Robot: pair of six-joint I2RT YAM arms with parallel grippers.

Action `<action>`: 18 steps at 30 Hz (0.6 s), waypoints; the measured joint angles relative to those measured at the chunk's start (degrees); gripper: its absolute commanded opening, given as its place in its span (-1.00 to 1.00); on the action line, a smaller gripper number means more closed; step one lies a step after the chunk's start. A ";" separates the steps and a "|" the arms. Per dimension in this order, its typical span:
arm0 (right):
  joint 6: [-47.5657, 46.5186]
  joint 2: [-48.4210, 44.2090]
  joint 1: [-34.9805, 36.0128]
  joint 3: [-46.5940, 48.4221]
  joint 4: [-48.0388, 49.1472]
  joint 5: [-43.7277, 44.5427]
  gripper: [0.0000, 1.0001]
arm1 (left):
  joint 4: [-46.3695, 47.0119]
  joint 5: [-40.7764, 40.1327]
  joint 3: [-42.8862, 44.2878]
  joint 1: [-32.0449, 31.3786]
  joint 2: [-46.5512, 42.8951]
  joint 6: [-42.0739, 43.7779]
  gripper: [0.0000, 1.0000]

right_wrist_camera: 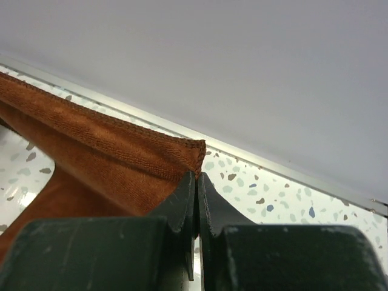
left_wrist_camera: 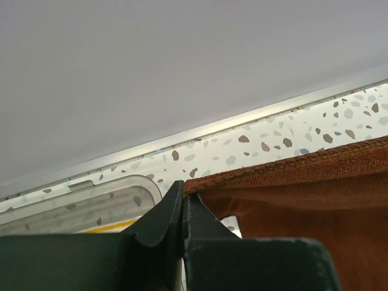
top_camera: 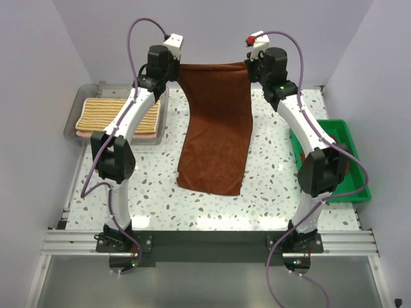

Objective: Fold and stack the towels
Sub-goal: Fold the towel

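Well, where is the rust-brown towel (top_camera: 215,128) at this point? asks the first.

Hanging between the two arms, answers the second. The left claw (left_wrist_camera: 182,193) is pinched together on one top corner and the right claw (right_wrist_camera: 197,179) on the other. The lower end trails on the tabletop (top_camera: 154,192). The striped towel (top_camera: 119,112) lies folded in the clear bin (top_camera: 72,119), on top of a pink towel (top_camera: 128,135).

And how should the robot lay this towel out well?

In the second's judgement, it should hold the top hem taut and level. Both corners should come down near the back wall at one pace, so the cloth lays out flat without skew. The claws should let go only once the top hem meets the tabletop.

What of the arms' pose?

Both reach far forward and high, forearms stretched toward the back wall. The claws sit at much the same height, one at each end of the hem.
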 measured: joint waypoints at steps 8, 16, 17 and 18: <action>1.64 0.17 -1.18 -1.20 0.20 -2.84 -1.00 | 1.51 2.86 -4.76 0.81 -0.87 -1.07 -1.00; 4.07 -1.64 -1.40 -10.16 -3.13 -5.62 -1.00 | 1.68 6.84 -18.86 0.90 -7.87 -2.60 -1.00; 4.68 -2.32 -1.44 -11.91 -3.82 -5.84 -1.00 | 1.62 7.52 -20.79 0.92 -9.07 -3.06 -1.00; 5.14 -3.04 -1.44 -13.44 -4.24 -6.05 -1.00 | 1.62 8.17 -22.49 0.92 -10.21 -3.32 -1.00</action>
